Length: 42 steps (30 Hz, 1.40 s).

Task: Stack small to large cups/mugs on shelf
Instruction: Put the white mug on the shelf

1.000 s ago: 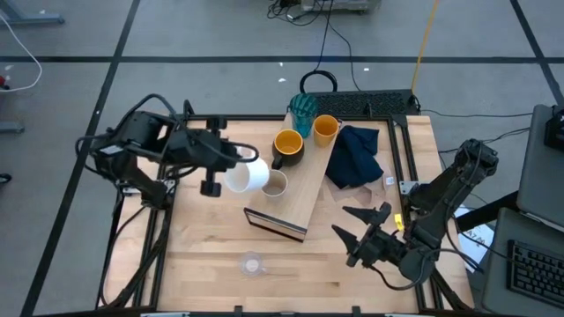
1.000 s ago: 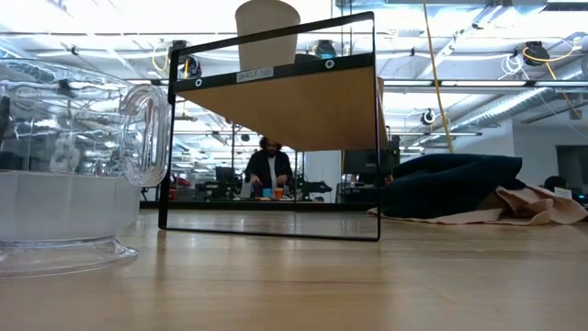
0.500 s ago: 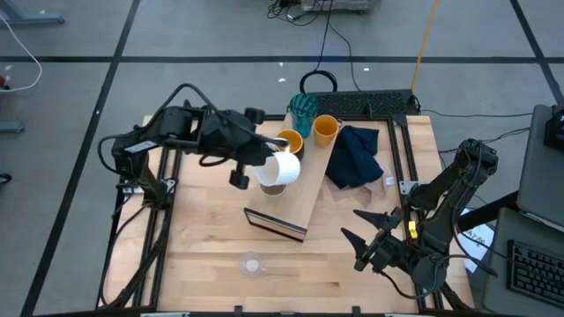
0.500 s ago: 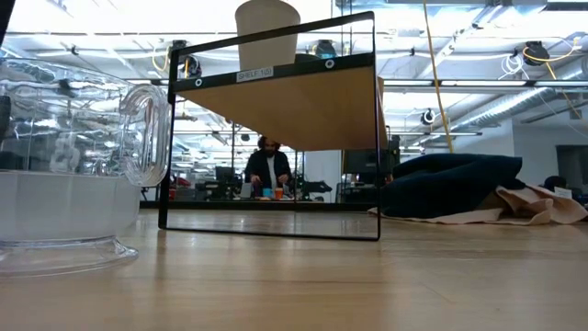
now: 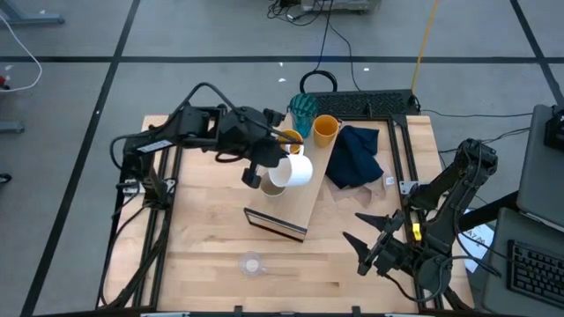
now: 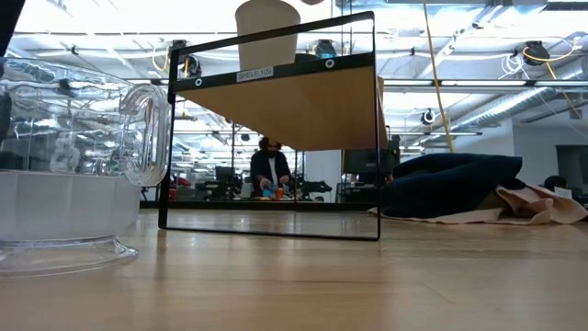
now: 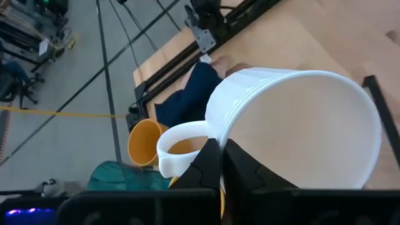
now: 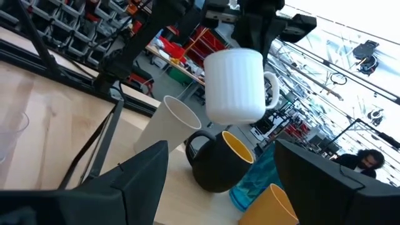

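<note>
Holding the white mug (image 5: 296, 169) by its handle, the left gripper (image 5: 275, 160) is clamped shut.
The beige cup (image 8: 164, 130) seems just below the mug, whose axis lies tilted; the right gripper (image 5: 377, 249) waits open, well apart.

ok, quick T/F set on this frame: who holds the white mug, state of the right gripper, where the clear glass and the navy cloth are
1. The left gripper holds the white mug by its handle, above the shelf. True.
2. The right gripper is shut on the orange cup. False: it is open and empty, near the table's right edge.
3. The small clear glass stands on the shelf. False: it is on the table, in front of the shelf.
4. The navy cloth lies right of the shelf. True.
</note>
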Motion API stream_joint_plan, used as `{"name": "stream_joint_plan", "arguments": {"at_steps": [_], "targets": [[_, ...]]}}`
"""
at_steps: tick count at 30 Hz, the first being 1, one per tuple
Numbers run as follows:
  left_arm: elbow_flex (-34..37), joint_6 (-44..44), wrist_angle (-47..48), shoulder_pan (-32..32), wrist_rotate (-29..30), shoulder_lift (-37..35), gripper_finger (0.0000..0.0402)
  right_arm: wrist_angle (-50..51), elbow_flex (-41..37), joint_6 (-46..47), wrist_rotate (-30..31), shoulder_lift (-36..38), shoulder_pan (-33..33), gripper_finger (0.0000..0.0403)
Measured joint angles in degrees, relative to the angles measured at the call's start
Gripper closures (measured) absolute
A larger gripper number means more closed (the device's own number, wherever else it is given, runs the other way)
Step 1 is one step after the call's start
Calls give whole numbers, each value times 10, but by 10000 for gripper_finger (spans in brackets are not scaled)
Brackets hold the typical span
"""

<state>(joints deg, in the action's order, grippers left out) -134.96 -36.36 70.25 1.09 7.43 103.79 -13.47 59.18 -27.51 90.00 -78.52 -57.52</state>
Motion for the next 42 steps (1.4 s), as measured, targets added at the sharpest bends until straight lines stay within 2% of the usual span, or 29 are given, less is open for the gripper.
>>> {"name": "stream_joint_plan", "arguments": {"at_steps": [11, 17, 20, 23, 28, 42], "targets": [[0, 2, 3, 35, 0, 0, 401, 0, 0, -1, 0, 0, 8, 124], [0, 15, 27, 91, -1, 0, 401, -11, -1, -16, 0, 3, 25, 124], [0, 13, 31, 124, -22, 0, 401, -37, -1, -13, -10, 17, 36, 124], [0, 5, 30, 153, -43, 0, 401, -42, -1, 14, -73, 32, 49, 124], [0, 14, 29, 180, -44, 0, 401, -43, -1, 56, -240, 53, 93, 124], [0, 37, 42, 192, -25, 12, 401, -55, 0, 77, -492, 63, 224, 124]]}}
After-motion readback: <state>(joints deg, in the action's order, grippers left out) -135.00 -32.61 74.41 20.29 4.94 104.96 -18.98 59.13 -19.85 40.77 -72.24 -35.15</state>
